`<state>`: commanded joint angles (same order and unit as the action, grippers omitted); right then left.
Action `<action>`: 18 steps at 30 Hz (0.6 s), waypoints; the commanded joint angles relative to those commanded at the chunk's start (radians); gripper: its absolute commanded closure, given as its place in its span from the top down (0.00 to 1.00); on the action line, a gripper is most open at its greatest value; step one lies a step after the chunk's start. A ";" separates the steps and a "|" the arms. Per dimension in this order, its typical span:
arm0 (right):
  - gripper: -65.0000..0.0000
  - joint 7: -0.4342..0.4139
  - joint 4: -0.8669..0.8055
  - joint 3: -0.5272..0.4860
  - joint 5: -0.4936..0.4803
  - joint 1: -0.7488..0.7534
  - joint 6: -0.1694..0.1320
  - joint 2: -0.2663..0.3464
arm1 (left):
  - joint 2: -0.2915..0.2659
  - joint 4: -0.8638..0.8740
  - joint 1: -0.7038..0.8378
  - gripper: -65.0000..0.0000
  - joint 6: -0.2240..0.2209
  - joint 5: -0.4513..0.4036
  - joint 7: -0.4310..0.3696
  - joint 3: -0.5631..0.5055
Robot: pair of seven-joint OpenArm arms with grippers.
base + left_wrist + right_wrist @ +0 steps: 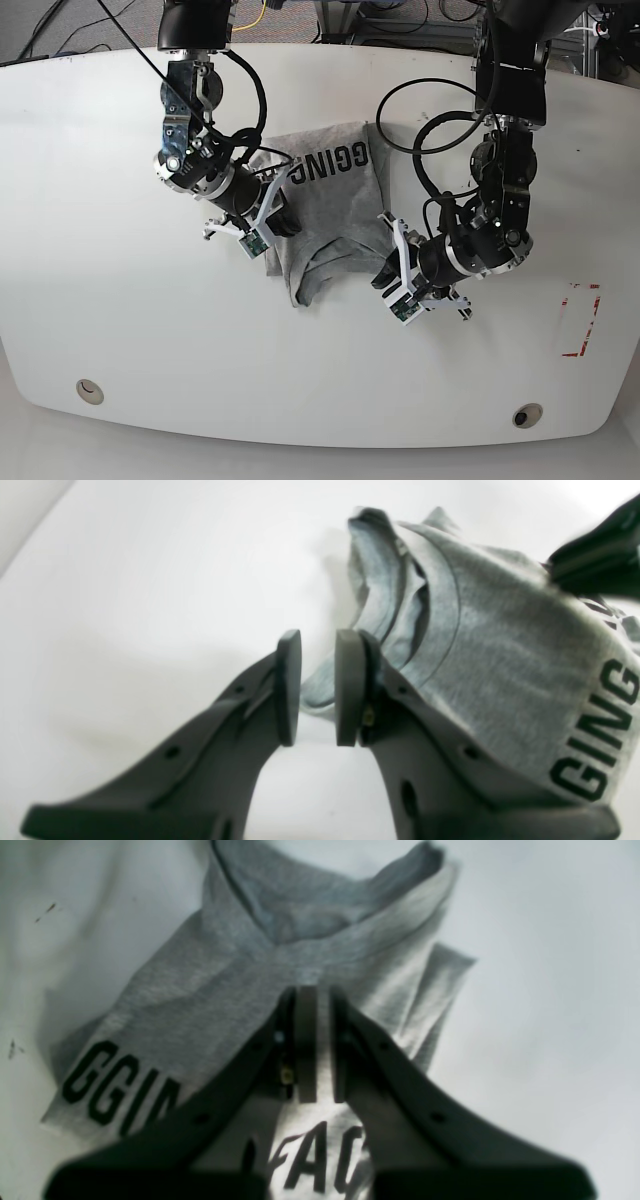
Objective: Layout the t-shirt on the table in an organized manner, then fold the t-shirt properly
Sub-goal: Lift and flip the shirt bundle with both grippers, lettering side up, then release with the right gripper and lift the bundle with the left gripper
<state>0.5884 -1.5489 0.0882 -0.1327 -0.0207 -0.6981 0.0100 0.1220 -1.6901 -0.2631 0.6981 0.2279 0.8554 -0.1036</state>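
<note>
Lettering, left wrist view: my t-shirt (500, 680) shows only "GING"; the picture's right edge cuts the rest, and a second row above is blurred beyond reading.
Lettering, right wrist view: "GGIN" and "FAC" are legible; my right claw (316, 1050) covers the letters between, and the bottom edge crops the lower row.
Right claw grip: narrow gap between the pads; whether cloth sits in it, I cannot tell.
Left claw (318, 687): pads apart, the right one against a fold; its base is cut by the bottom edge.
Dark shape, top right of left wrist view: blurred, cropped.
Table (120, 330): specks too small to identify.
</note>
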 joint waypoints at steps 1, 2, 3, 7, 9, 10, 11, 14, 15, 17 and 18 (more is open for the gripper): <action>0.05 -0.046 0.040 0.000 0.000 -0.002 0.000 0.002 | 0.009 -0.011 0.012 0.16 0.000 0.000 0.000 0.014; 0.05 -0.066 0.057 0.000 0.000 -0.002 0.000 0.002 | 0.012 -0.014 0.017 0.16 0.000 0.000 0.000 0.018; 0.05 -0.107 0.100 0.000 0.000 -0.002 0.000 0.003 | 0.017 -0.023 0.026 0.16 0.000 0.002 -0.002 0.028; 0.05 -0.204 0.203 0.002 0.000 -0.012 0.000 0.038 | 0.020 -0.037 0.055 0.16 0.000 0.002 -0.002 0.041; 0.05 -0.209 0.206 0.000 0.000 -0.014 0.000 0.046 | 0.021 -0.037 0.069 0.16 0.000 0.002 -0.002 0.041; 0.05 -0.209 0.198 0.002 -0.002 -0.014 0.000 0.049 | 0.021 -0.037 0.078 0.16 0.000 0.002 -0.003 0.041; 0.05 -0.209 0.187 0.005 -0.003 -0.014 0.000 0.051 | 0.021 -0.037 0.084 0.16 0.000 0.002 -0.003 0.041; 0.05 -0.207 0.117 0.008 -0.005 -0.002 0.000 0.054 | 0.018 -0.037 0.104 0.16 0.000 0.002 -0.003 0.032; 0.05 -0.199 0.077 0.008 -0.005 0.008 0.000 0.054 | 0.015 -0.037 0.110 0.16 0.000 0.002 -0.003 0.032; 0.05 -0.170 0.005 0.009 -0.002 0.017 0.000 0.055 | 0.008 -0.037 0.123 0.16 0.000 0.003 -0.003 0.017; 0.05 -0.143 -0.046 0.012 -0.002 0.021 0.000 0.055 | -0.003 -0.037 0.130 0.16 0.000 0.003 -0.003 0.000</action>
<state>0.4457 -1.5950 0.1005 -0.1343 0.0008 -0.6981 0.0652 0.1189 -1.7269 -0.1327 0.6981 0.2309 0.8523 -0.1036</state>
